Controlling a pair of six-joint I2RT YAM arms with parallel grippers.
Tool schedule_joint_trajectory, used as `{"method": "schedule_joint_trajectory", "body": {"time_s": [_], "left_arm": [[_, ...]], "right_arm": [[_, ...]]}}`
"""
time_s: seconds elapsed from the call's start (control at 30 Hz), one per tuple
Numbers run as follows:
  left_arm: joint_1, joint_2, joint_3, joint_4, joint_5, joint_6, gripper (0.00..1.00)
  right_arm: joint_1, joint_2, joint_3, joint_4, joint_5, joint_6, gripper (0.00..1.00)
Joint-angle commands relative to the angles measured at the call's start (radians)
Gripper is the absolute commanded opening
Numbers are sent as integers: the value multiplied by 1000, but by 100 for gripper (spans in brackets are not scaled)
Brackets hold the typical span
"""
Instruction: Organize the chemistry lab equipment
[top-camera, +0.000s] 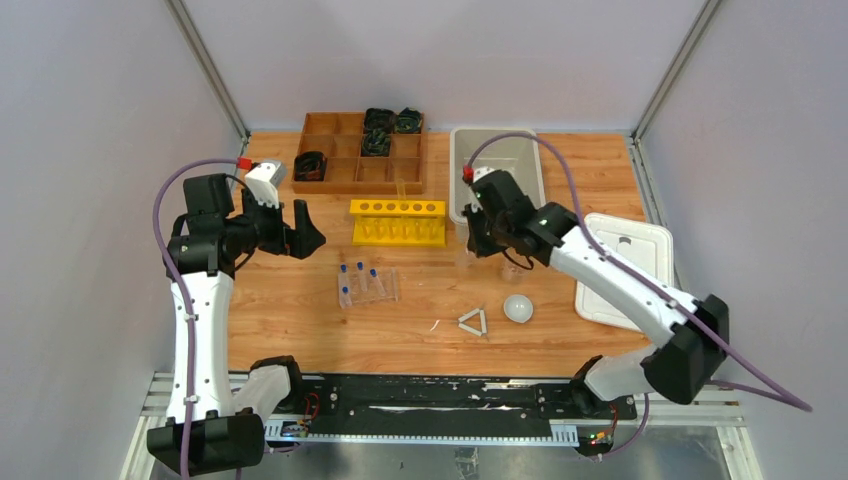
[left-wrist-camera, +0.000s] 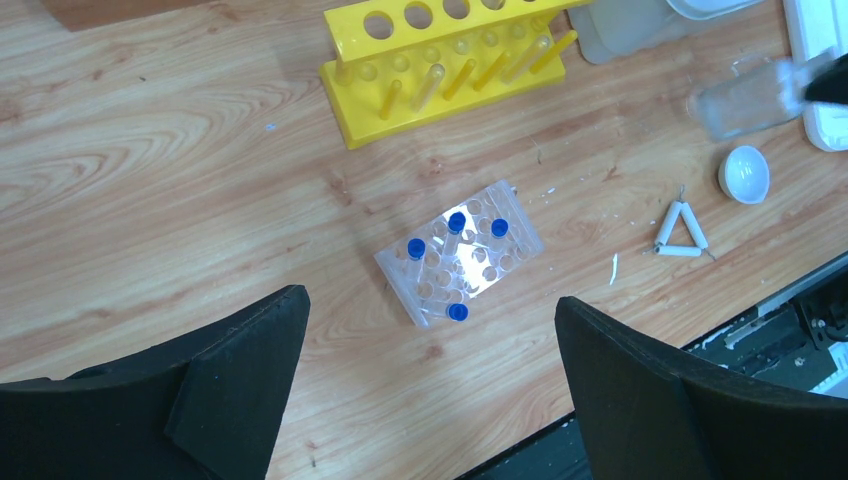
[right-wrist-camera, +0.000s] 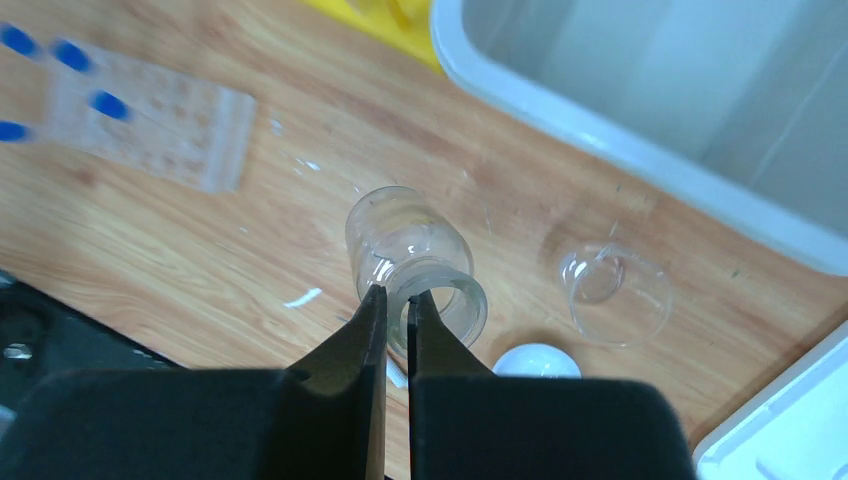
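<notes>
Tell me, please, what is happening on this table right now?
Two robot arms are tidying lab equipment. The right gripper is shut on the rim of a small clear glass vessel, near the grey bin; whether it is off the table I cannot tell. A second glass vessel sits on the table beside it. The left gripper is open, held above the table to the left of the clear rack with blue-capped tubes. The white round dish and the white triangle lie untouched near the front edge.
</notes>
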Motion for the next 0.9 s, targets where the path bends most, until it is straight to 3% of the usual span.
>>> {"method": "schedule_joint_trajectory", "body": {"time_s": [0.0,0.27,0.6,0.87], "left_arm": [[1,-13,22,-9,0,8,100],[1,-24,24,-10,-3,11,100],[0,-5,31,-10,5,17,100],[0,5,27,-9,18,20,100]], "right_arm": [[-7,-97,173,-110,14,4,0],[-86,61,472,-168,163,-87,0],[-235,529,822,-156,209,-174,0],[-280,865,1080,-131,249,-292,0]]}}
